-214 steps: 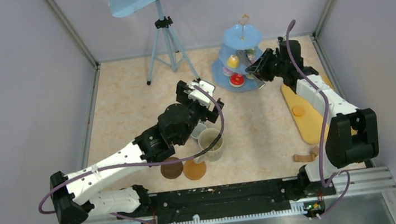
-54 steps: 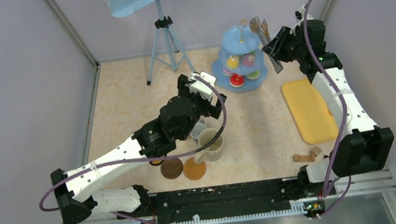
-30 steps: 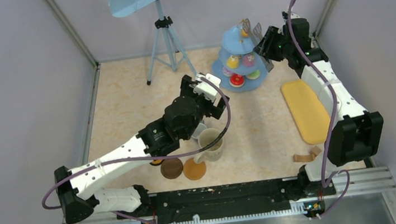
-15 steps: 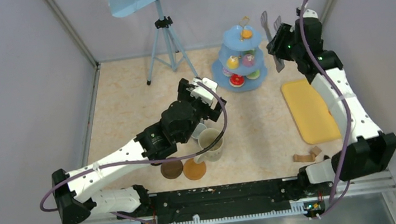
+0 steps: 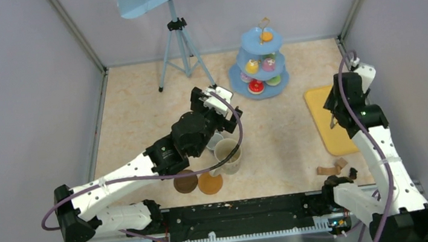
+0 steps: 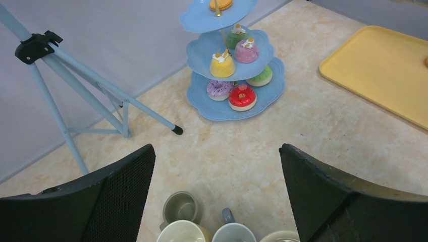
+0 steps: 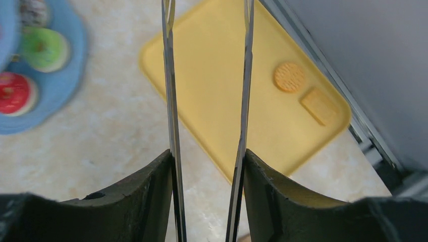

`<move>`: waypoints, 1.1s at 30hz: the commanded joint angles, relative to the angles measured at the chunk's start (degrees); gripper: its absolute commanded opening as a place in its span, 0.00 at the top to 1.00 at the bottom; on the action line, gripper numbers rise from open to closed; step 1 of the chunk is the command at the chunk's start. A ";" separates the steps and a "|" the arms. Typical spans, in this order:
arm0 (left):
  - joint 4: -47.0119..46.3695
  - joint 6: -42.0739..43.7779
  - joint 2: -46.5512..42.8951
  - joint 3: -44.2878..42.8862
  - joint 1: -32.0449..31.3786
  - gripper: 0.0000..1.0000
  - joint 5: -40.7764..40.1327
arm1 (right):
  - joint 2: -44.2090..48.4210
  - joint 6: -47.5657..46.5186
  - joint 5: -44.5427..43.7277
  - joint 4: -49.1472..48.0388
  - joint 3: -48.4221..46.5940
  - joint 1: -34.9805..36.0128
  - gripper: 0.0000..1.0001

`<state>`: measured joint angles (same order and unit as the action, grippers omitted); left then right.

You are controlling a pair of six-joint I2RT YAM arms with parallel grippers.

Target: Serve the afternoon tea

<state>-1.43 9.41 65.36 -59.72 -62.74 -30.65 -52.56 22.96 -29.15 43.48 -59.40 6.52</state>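
**Spotter:** Two biscuits on the tray?

**Operator:** Yes. I see a round biscuit point(image 7: 289, 76) and a rectangular biscuit point(image 7: 318, 106) just beside it, near one corner of the yellow tray point(image 7: 212, 75).

**Spotter:** Grippers?

**Operator:** My right gripper point(image 7: 206, 166) is clamped on the metal tongs point(image 7: 170, 101). Their blades stand apart above the tray with nothing between them. My left gripper point(image 6: 217, 151) gapes wide and empty over the mugs point(image 6: 180, 206).

**Spotter:** And the stand?

**Operator:** The cake stand point(image 6: 199, 103) sits close to the tray, near the back wall, with toy cakes point(image 6: 242, 97) on its tiers.

**Spotter:** Your worry?

**Operator:** Those blades are long and thin. If I come down off-centre, I expect the biscuit to skid across the smooth tray. With too light a squeeze it could drop on the way over. A careless swing of the tips could also knock cakes off the stand.
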 commanded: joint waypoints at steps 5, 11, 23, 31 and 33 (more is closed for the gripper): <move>-3.59 0.23 -1.29 0.93 -0.41 0.01 0.92 | 2.24 5.11 18.85 -5.46 14.37 -24.24 0.50; -0.36 -1.61 2.10 -2.47 -0.64 0.01 2.62 | 1.48 10.86 24.08 -7.59 16.28 -29.86 0.50; 3.26 -3.45 6.77 -6.45 -0.63 0.01 3.86 | 1.69 9.01 26.47 -8.32 18.40 -35.72 0.48; 1.88 -2.34 6.76 -4.63 -0.59 0.01 2.94 | -0.54 9.52 23.05 -5.40 16.64 -35.76 0.47; 1.88 -2.20 6.18 -3.99 -0.59 0.01 2.95 | -1.10 9.54 22.67 -5.26 16.47 -35.77 0.46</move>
<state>3.03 6.94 72.69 -63.86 -63.11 -27.49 -53.43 32.16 -4.21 38.44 -40.16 -28.69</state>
